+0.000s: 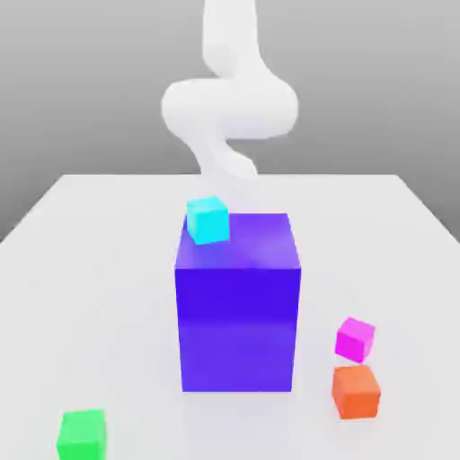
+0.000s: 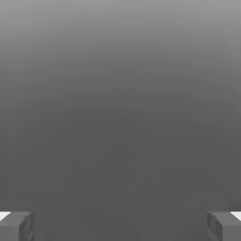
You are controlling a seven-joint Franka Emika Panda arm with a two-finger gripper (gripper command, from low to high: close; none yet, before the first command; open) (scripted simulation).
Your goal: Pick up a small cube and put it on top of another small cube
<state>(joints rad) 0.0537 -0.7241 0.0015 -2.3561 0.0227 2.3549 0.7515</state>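
Note:
The small magenta-pink cube (image 1: 355, 339) lies on the white table toward the exterior view's right, just behind an orange cube. The small green cube (image 1: 83, 435) rests near the front edge on the exterior view's left, far from the magenta one. My white arm (image 1: 229, 108) curls down at the back of the table, behind the big block. In the hand view my gripper (image 2: 120, 226) is open, its grey fingertips (image 2: 16, 225) set wide apart with nothing between them and plain grey background ahead.
A big blue-violet block (image 1: 238, 305) stands mid-table between the two cubes. A small cyan cube (image 1: 207, 220) sits on its top at the back left corner. A small orange cube (image 1: 356, 391) lies right in front of the magenta one. The white table (image 1: 90, 269) stretches around them.

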